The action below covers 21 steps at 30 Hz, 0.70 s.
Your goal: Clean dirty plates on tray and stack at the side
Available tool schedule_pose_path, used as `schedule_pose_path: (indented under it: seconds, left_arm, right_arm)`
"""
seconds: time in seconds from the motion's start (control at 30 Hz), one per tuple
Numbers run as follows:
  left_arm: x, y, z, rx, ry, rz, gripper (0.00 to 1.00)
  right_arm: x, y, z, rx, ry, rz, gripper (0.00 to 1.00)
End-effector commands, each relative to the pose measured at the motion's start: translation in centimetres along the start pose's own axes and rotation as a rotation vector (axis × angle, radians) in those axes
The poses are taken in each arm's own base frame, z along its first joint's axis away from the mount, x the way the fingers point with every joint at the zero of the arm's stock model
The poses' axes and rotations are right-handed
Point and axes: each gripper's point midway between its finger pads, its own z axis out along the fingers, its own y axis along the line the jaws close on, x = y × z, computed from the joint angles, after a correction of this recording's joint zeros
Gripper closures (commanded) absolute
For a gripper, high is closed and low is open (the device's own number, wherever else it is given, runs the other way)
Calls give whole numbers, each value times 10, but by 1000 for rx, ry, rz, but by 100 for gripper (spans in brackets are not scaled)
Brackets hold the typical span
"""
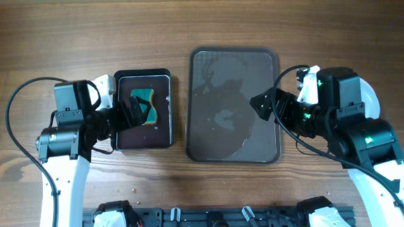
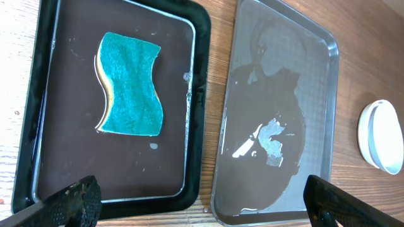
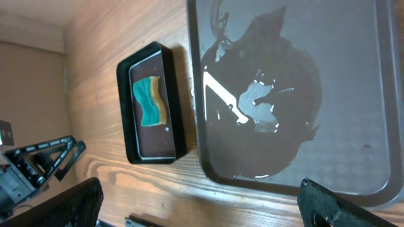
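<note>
The left gripper (image 1: 140, 112) is held open above the black tray (image 1: 142, 72); the right gripper (image 1: 257, 104) is spread, seemingly empty, over the grey tray's right edge.

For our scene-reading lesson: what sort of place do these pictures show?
Probably a lab bench set up for washing dishes: a wooden table, a teal sponge in a small black tray, a wet-looking grey tray, white plates beside it.

Clad in white shells (image 1: 63, 183) w/ blk motor joints (image 1: 55, 142), looping blk cables (image 1: 12, 120), green LEDs (image 1: 307, 115) on R arm (image 1: 369, 135), blk ribbed tool fingers (image 2: 76, 198).
</note>
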Motion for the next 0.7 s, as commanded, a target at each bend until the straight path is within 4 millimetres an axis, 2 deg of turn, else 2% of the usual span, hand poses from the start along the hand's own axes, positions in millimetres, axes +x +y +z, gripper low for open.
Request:
schedule_pose_path:
  seconds: [0.0,0.13,0.27,0.4,0.53,0.67]
  left_arm:
    - [-5,-5,-3,18,-10,-4,0]
    - [-5,-5,-3,18,-11,-4,0]
    - [-5,-5,-3,18,-11,-4,0]
    - [-5,-5,-3,18,-10,-4,0]
    - [-5,-5,-3,18,-10,-4,0]
    - [-5,-5,-3,18,-11,-4,0]
  right_arm:
    - [-9,1,-29,10,-147,-179,0]
    - [-22,-1,-63,47,-370,-344,0]
    - [-21,0,-73,0,-546,-544,0]
    - [-12,-17,-59,-45,-672,-584,0]
    - [-2,-41,-37,-54,-724,-592,0]
    - [-4,-67,-18,-6,-800,-579,0]
